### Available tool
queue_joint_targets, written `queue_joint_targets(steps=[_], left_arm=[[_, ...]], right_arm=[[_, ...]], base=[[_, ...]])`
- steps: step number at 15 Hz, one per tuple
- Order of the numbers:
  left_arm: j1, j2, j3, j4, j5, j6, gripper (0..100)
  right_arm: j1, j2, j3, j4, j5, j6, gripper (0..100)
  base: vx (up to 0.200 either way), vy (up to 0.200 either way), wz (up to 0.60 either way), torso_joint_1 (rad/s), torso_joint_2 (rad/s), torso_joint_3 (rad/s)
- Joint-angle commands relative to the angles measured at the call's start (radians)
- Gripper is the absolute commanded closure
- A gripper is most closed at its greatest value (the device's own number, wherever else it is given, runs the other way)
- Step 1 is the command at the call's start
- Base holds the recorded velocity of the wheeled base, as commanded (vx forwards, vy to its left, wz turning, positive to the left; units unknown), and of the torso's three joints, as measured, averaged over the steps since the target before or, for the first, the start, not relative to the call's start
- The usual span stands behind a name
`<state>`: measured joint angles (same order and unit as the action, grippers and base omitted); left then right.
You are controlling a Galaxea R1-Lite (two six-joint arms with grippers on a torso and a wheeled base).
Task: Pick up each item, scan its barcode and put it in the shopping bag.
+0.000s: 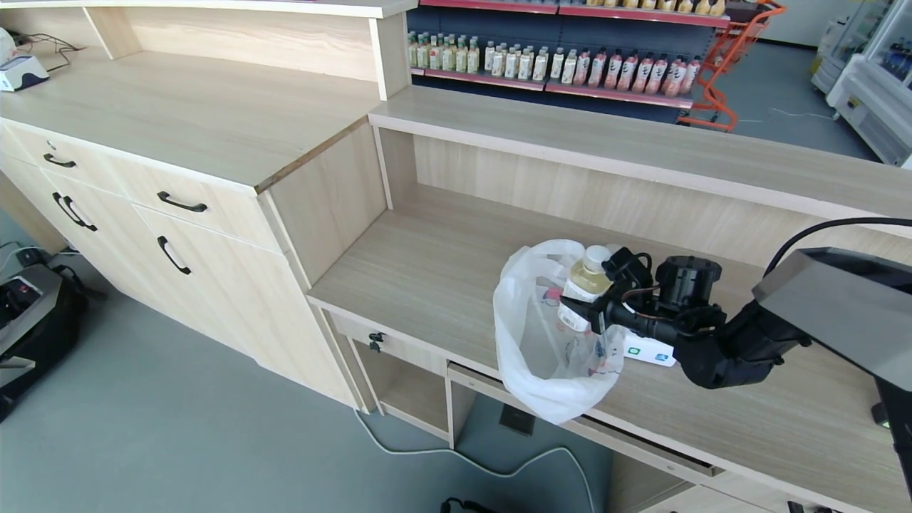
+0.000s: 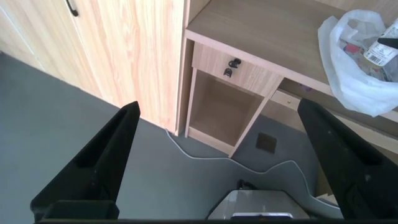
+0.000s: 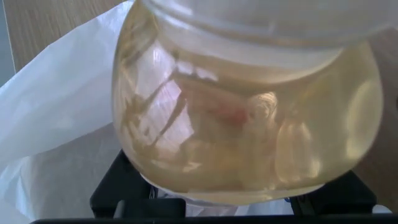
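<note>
— One bottle (image 1: 586, 285) is in play; which arm has it?

— The right. The right end effector (image 1: 581, 313) is clamped round its lower body. The bottle stands nearly upright with its white cap on top, so its long axis is close to vertical with a slight lean.

— Where is it relative to the shopping bag (image 1: 527, 356)?

— At the bag's open mouth, on the side nearer the right arm. The opening lies below the bottle and toward the robot's left. The right wrist view has white plastic close against the pale yellow bottle, so I judge it to be over the mouth. I cannot tell whether it touches the rim.

— So the next move?

— Probably a short descent along the bottle's own axis, then letting go. The bag slumps at the front edge of the desk (image 1: 427, 271), so a snag on the rim is the risk.

— The left end effector (image 2: 217, 109)?

— Its fingers are apart and hold nothing. It is out over the floor, well apart from the bag. A small white-and-green box (image 1: 650, 351) lies on the desk just beside the bag, under the right arm.
</note>
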<state>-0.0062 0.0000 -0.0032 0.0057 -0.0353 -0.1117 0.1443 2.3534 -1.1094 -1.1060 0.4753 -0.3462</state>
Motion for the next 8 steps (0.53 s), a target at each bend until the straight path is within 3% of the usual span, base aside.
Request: queue_joint_targets(steps=[1,8], left_arm=[[0.000,0.000,0.000,0.000,0.000,0.000,0],[0.000,0.000,0.000,0.000,0.000,0.000,0]], right_arm=[[-0.003,0.015,-0.012,0.000,0.002,0.001,100],[-0.012,0.037,-0.001,-0.017,0.002,-0.022,100]], base=[[0.000,0.000,0.00,0.000,0.00,0.000],[0.000,0.000,0.00,0.000,0.00,0.000]])
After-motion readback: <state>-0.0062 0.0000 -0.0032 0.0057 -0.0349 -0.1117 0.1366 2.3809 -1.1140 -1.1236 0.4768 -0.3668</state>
